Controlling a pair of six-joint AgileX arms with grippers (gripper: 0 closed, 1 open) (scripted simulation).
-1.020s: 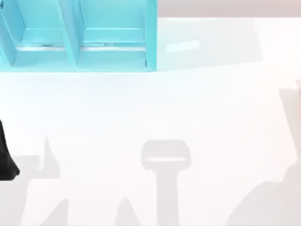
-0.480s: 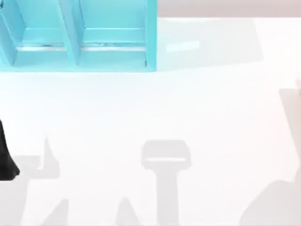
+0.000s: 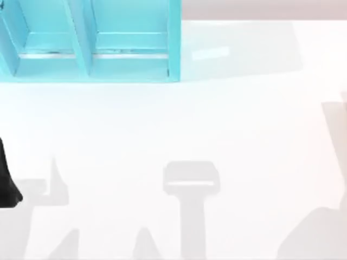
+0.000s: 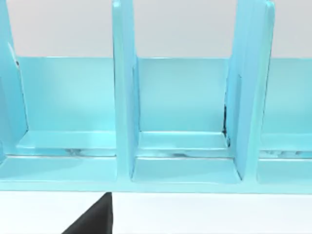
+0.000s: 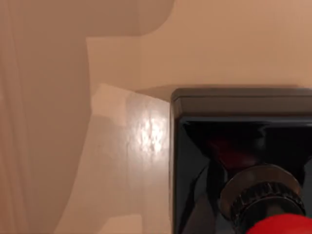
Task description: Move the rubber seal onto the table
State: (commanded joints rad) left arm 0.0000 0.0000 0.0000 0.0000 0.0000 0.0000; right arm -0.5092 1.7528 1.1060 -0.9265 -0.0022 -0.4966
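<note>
**A:** Entry. What differs from a second ago?

**B:** Very little. In the top view, the grey shadow at the lower right of the large plain white table (image 3: 217, 124) has drawn back toward the right edge. The turquoise compartmented shelf unit (image 3: 130, 59) has not shifted. The left arm (image 3: 6, 181) is a black shape parked at the table's left edge, as before.

**A:** Meaning for the task?

**B:** My judgement is that the right arm is the one travelling. The placement does not look confirmed yet.

**A:** Where is the small rubber seal with the black square block base (image 5: 234, 146)?

**B:** It sits very close under the right wrist camera, with its glossy red round knob (image 5: 278, 226) cut off at the frame edge. A pale flat surface lies beside it and beyond it. I cannot tell whether the base rests on that surface or hangs above it.

**A:** Gripper states?

**B:** For the right gripper, I cannot tell whether it is open, closed or clamped on the seal. The left wrist view faces the shelf compartments. A black wedge at its edge is probably the left gripper (image 4: 92, 222), and its state also cannot be told.
</note>
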